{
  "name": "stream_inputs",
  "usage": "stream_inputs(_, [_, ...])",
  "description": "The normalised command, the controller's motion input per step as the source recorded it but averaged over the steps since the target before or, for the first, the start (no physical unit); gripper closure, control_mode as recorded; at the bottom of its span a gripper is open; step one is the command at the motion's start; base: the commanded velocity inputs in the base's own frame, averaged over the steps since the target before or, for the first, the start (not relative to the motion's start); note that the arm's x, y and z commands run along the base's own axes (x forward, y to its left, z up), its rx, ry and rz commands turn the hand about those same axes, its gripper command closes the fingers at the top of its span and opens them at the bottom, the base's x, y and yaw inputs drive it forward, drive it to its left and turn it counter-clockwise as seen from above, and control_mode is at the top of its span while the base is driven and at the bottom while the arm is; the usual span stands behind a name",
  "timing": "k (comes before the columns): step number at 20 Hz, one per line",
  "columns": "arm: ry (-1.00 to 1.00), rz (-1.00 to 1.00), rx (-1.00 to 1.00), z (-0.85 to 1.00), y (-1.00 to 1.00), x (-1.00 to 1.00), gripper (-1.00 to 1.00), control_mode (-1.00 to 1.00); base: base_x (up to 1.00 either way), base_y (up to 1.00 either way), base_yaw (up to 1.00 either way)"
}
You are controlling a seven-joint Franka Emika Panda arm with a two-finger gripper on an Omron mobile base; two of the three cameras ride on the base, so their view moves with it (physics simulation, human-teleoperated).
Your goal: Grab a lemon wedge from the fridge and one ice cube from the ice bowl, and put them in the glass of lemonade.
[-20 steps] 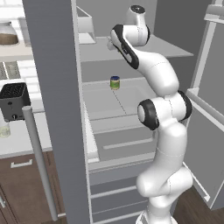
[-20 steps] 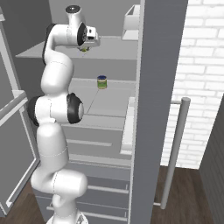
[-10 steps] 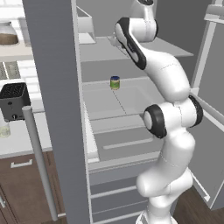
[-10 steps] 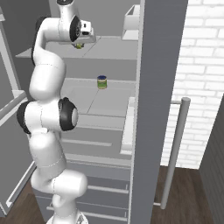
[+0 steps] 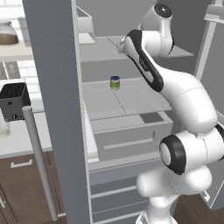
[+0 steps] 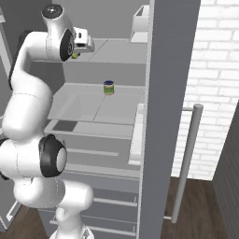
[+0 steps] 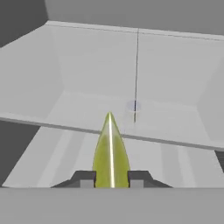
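Note:
In the hand view my gripper (image 7: 111,179) is shut on the lemon wedge (image 7: 110,151), a yellow-green sliver that stands upright between the two dark fingertips. Beyond it lies a pale shelf inside the fridge (image 7: 131,65). From the right base view the gripper (image 6: 76,53) hangs at the front of the upper shelf, with a speck of the yellow wedge (image 6: 74,55) under the hand. The grey fridge door (image 5: 52,87) stands open. A small glass of lemonade (image 5: 3,129) shows at the far left on the counter. The ice bowl and ice cube are out of view.
A small green jar with a blue lid (image 5: 114,82) (image 6: 108,87) stands on the middle shelf. A black toaster (image 5: 14,100) sits on the counter left of the fridge. An open door with a long silver handle (image 6: 186,163) flanks the right side.
The arm's elbow has dropped lower and shifted outward. The hand has drawn back a little from deep over the upper shelf toward the fridge's front, still holding the wedge.

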Motion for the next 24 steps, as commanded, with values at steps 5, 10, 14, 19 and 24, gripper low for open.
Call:
stream_inputs(5, [0.01, 0.00, 0.01, -0.32, -0.01, -1.00, 1.00, -1.00, 0.00, 0.00, 0.00])
stream_inputs(10, [0.26, -0.07, 0.00, -0.59, -0.13, -1.00, 1.00, -1.00, 0.00, 0.00, 0.00])
stream_inputs(14, [0.31, -0.15, 0.01, -0.50, -0.17, -0.97, 1.00, -1.00, 0.00, 0.00, 0.00])
stream_inputs(19, [0.22, -0.19, 0.03, -0.23, -0.30, -0.90, 1.00, -1.00, 0.00, 0.00, 0.00])
stream_inputs(24, [0.10, -0.03, 0.07, -0.25, -0.26, -0.95, 1.00, -1.00, 0.00, 0.00, 0.00])
